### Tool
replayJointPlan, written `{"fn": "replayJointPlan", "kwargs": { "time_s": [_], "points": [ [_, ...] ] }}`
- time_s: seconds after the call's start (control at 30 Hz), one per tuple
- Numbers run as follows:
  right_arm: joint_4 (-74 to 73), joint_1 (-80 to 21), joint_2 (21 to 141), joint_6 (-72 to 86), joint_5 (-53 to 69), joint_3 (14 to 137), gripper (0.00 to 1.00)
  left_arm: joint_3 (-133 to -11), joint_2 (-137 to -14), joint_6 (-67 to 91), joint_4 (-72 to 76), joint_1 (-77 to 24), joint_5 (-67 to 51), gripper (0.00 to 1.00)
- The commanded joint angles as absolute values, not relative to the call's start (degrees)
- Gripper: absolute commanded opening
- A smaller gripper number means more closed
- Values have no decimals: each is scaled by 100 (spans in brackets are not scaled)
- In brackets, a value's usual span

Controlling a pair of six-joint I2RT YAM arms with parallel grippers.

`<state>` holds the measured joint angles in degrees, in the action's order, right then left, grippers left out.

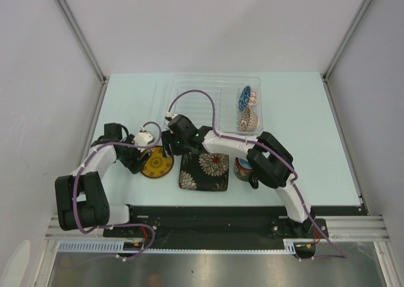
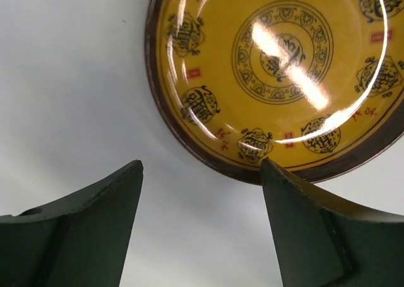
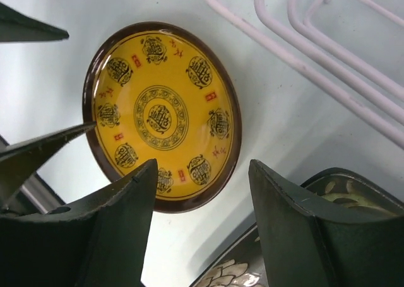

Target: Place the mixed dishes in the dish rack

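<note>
Low over the table (image 1: 303, 110), I am folding my right arm leftward across the front and bending my left arm inward. My right gripper (image 3: 202, 227) and left gripper (image 2: 202, 227) are facing each other, both with jaws spread wide and holding nothing. Well beyond my right jaws, the dish rack (image 1: 196, 91) is holding the mosaic bowl (image 1: 248, 108) tilted on edge. Just beside my right jaws, the dark square plate (image 3: 344, 195) is lying flat. Between the two pairs of jaws, the small yellow plate (image 3: 161, 113) is lying flat, its rim just ahead of my left jaws. Behind my right jaws, the mug (image 1: 242, 168) is sitting beside the square plate.
</note>
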<state>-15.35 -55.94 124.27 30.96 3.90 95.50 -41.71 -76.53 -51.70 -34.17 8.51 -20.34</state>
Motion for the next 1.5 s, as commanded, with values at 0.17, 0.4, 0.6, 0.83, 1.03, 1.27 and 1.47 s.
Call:
{"fn": "replayJointPlan", "kwargs": {
  "time_s": [0.17, 0.4, 0.6, 0.83, 1.03, 1.27, 1.47],
  "points": [
    [-1679, -5713, 12805, 2953, 9, 9765, 65, -3630, -7927, -5493, -2558, 888, -1626, 78],
    [-1407, -5748, 12841, 3102, 316, 9580, 65, -3577, -7954, -5432, -2408, 888, -1696, 75],
    [-810, -5748, 12920, 3453, 1114, 9554, 59, -3525, -7858, -5414, -2417, 888, -1802, 68],
    [-53, -5722, 13069, 4034, 1793, 9431, 50, -3507, -7927, -5432, -2452, 879, -1854, 59],
    [334, -5739, 13157, 4377, 2030, 9527, 36, -3516, -7928, -5423, -2479, 879, -1898, 56],
    [176, -5809, 13192, 4360, 1951, 9580, 0, -3621, -7849, -5335, -2619, 879, -1977, 55],
    [-403, -5836, 12894, 3833, 1750, 9773, 0, -4524, -7270, -4782, -3591, 1010, -2143, 82]
  ]
}}
